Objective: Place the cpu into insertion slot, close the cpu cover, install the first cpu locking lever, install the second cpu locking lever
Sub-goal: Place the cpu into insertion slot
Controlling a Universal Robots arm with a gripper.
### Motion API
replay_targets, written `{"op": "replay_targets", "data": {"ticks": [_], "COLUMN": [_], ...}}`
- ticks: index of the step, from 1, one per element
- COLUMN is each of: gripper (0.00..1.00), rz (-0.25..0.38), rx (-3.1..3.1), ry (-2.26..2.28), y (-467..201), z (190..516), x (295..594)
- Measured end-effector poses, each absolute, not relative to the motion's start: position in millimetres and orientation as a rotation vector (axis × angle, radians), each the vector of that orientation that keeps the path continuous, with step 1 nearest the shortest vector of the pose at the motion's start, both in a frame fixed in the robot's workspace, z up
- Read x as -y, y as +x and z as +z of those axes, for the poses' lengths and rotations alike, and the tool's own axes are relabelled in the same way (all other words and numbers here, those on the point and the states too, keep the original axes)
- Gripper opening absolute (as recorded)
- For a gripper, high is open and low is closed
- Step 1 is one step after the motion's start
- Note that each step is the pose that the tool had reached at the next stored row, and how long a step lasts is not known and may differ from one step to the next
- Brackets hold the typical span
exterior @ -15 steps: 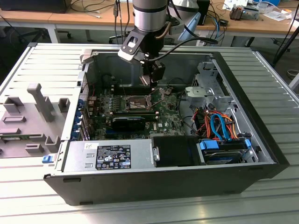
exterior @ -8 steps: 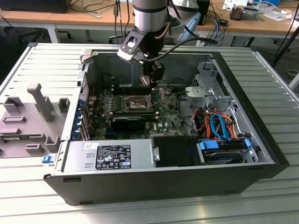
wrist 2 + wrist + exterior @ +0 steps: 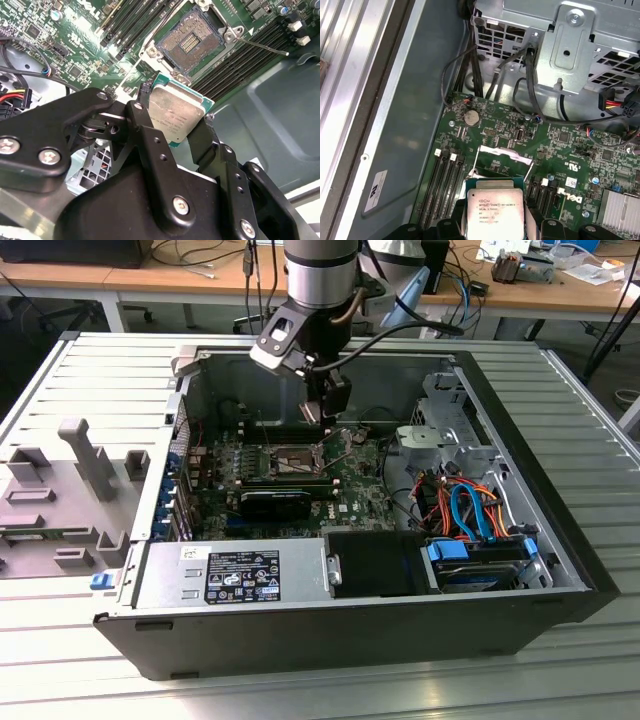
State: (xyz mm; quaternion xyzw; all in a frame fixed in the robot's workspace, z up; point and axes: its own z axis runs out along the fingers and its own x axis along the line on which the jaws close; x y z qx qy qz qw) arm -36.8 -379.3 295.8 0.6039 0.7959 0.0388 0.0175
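Looks like step one is the one in hand. The pincer (image 3: 177,103) is clenched on the cpu (image 3: 176,120) by two opposite edges, and it hangs above the insertion slot (image 3: 192,42), clearly apart from it. The slot is bare, contacts showing. The cpu cover (image 3: 504,154) looks flipped up at the slot's edge, and a thin locking lever (image 3: 262,46) sticks out loose beside the slot, so neither of those is done yet. I reckon seating the chip calls for getting it square and level over the slot, corners matched, then easing it in gently, since those contacts look delicate.
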Motion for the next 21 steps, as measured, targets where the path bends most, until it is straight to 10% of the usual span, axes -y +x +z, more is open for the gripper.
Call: {"op": "replay_targets", "data": {"ticks": [21], "gripper": [0.55], "rz": [0.118], "rx": [-2.395], "ry": [1.970], "y": [-36.9], "z": [294.9], "x": [379.3]}}
